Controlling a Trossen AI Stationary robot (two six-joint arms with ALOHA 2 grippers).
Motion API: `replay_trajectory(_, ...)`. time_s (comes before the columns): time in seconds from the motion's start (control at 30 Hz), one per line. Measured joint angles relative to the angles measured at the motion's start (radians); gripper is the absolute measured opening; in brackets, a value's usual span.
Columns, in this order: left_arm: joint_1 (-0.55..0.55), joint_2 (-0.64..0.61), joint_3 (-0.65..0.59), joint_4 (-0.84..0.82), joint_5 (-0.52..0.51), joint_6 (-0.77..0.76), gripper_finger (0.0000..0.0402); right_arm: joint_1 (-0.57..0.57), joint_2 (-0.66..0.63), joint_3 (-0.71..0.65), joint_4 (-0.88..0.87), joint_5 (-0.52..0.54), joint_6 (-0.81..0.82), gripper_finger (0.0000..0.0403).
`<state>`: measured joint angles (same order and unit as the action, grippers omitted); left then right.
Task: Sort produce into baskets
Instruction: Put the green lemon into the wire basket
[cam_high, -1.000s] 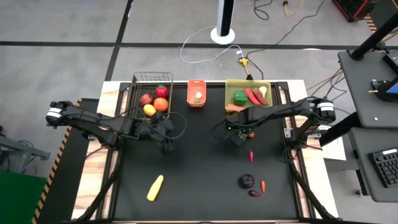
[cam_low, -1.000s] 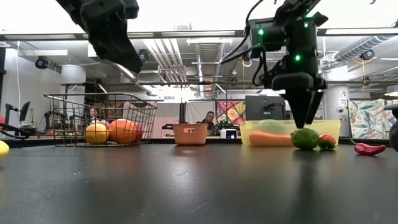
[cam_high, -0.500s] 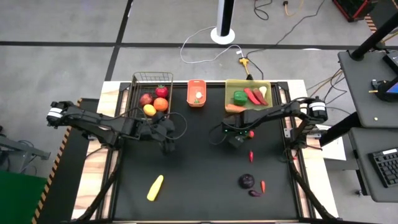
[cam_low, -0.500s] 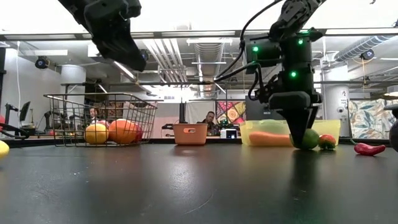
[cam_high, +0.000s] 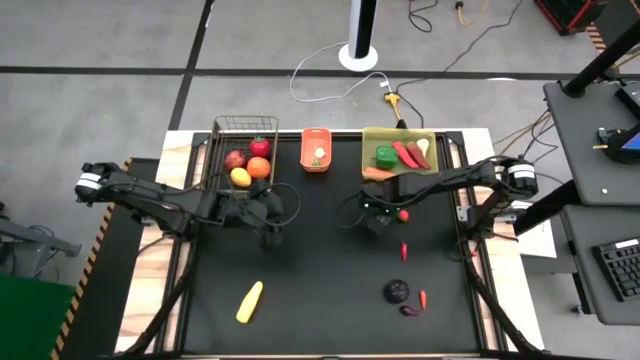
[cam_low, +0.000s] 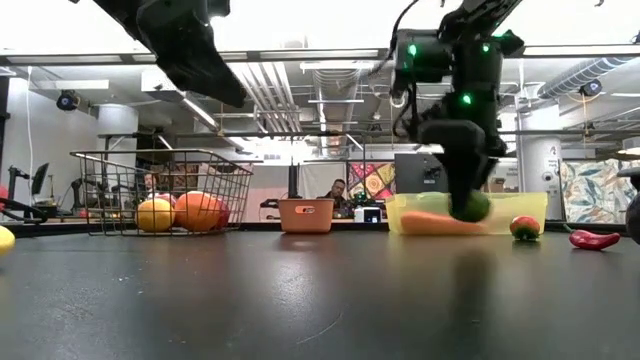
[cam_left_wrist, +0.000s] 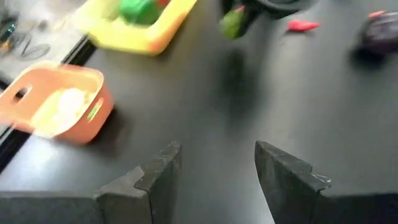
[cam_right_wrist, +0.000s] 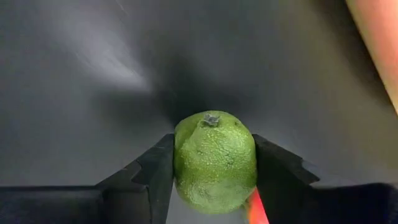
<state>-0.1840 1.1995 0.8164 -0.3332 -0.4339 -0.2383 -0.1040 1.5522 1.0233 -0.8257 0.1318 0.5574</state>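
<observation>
Right gripper (cam_right_wrist: 211, 180) clamps a green lime (cam_right_wrist: 214, 162), lifted clear of the mat, at the yellow-green bin's (cam_high: 372, 135) six o'clock (apparently just outside). Left gripper (cam_left_wrist: 214, 171) hovers with jaws parted, empty.

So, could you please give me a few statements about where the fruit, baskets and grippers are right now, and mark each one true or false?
1. The right gripper is shut on a green lime. True.
2. The lime rests on the black table. False: in the low view it hangs clear of the table, lifted between the fingers.
3. The left gripper holds a lemon. False: its fingers stand open with nothing between them.
4. The wire basket holds several round fruits. True.
5. The corn cob lies in the yellow-green bin. False: it lies on the table, far from the bin, on the left arm's side.
6. The small orange basket stands between the wire basket and the bin. True.
</observation>
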Motion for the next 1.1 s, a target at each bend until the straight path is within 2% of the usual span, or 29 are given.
replay_trajectory(0.17, -0.014, -0.005, -0.075, 0.185, 0.116, 0.072, 0.0185, 0.022, -0.057, -0.021, 0.183, 0.0, -0.058, 0.0185)
replay_trajectory(0.27, -0.016, -0.007, -0.121, 0.272, 0.13, 0.062, 0.0185, 0.047, -0.079, -0.046, 0.322, -0.001, -0.09, 0.0183)
replay_trajectory(0.57, -0.021, -0.009, -0.256, 0.617, 0.18, 0.099, 0.0185, 0.119, -0.091, -0.166, 0.968, -0.006, -0.25, 0.0184)
replay_trajectory(0.73, -0.021, -0.009, -0.302, 0.776, 0.183, 0.098, 0.0185, 0.139, -0.091, -0.224, 1.309, -0.061, -0.371, 0.0184)
replay_trajectory(0.9, -0.021, -0.008, -0.317, 0.838, 0.182, 0.107, 0.0198, 0.142, -0.091, -0.225, 1.456, -0.063, -0.449, 0.0184)
replay_trajectory(1.1, -0.021, -0.007, -0.321, 0.899, 0.112, 0.149, 0.0254, 0.141, -0.091, -0.216, 1.507, -0.062, -0.498, 0.0184)
